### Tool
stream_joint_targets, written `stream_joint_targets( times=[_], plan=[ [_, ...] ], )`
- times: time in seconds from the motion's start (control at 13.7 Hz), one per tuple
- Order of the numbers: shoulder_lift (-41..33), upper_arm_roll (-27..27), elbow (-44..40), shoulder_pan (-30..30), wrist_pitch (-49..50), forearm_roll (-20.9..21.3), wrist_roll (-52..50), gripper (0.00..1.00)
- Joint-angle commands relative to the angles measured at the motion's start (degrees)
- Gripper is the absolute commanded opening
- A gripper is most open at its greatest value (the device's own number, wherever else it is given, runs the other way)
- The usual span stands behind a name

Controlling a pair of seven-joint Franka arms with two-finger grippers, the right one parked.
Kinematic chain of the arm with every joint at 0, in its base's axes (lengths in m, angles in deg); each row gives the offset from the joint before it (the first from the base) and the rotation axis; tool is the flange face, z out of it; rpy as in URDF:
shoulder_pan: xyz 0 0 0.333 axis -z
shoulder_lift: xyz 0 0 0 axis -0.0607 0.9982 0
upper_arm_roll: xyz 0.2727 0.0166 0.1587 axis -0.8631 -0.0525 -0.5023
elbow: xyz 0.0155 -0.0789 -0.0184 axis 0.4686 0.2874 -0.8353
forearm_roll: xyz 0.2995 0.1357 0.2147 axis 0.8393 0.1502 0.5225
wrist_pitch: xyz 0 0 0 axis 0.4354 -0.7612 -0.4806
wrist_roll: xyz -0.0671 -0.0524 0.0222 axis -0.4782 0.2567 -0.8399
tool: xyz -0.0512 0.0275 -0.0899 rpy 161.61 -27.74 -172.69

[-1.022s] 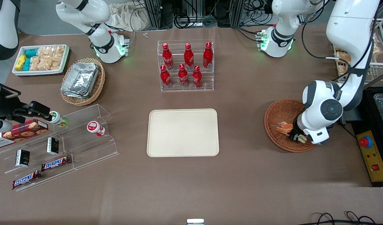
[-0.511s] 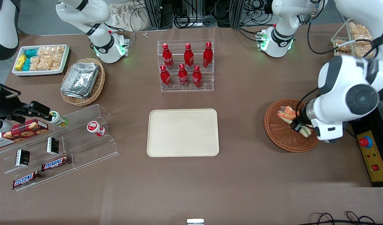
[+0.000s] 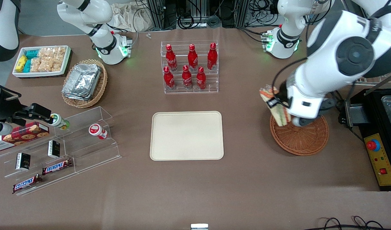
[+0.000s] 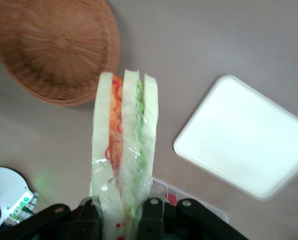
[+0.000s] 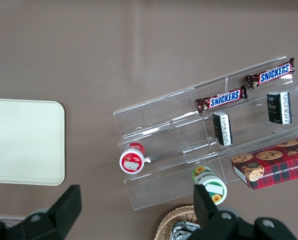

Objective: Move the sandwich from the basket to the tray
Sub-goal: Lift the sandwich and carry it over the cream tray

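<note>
I have the tray (image 3: 186,135) nearest, smooth cream and bare, ready for the drop. At its three o'clock lies the round woven basket (image 3: 302,139), now empty. Above the basket's eleven o'clock rim my gripper (image 3: 278,103) clamps the wrapped, soft-layered sandwich (image 3: 274,107) at one end, lifted clear for carrying.
</note>
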State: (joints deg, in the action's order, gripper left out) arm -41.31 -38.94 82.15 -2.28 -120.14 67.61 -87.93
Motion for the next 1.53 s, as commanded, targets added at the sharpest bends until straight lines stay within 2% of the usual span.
stream_joint_targets(
  times=[0.0, 0.07, 0.22, 0.36, 0.44, 0.58, 0.66, 0.88, 1.46],
  plan=[
    [5.27, 3.81, -2.88, 2.84, -2.06, -0.02, 1.73, 0.00],
    [6.32, 3.73, -2.62, 5.56, -5.04, 0.60, 1.73, 0.00],
    [10.18, 3.55, -2.44, 10.49, -9.97, 4.97, 1.56, 0.00],
    [14.66, 3.38, -2.44, 14.98, -15.68, 7.45, -1.85, 0.00],
    [17.03, 3.38, -2.36, 16.04, -17.80, 9.20, -4.14, 0.00],
    [21.69, 3.38, -2.09, 17.71, -18.78, 16.13, -4.77, 0.00],
    [23.63, 3.38, -2.09, 17.81, -19.22, 17.29, -4.25, 0.00],
    [28.12, 2.42, -2.09, 17.63, -26.68, 18.35, -4.07, 0.00],
    [30.06, 0.48, 2.83, 17.98, -31.88, 19.76, -4.86, 0.00]
  ],
)
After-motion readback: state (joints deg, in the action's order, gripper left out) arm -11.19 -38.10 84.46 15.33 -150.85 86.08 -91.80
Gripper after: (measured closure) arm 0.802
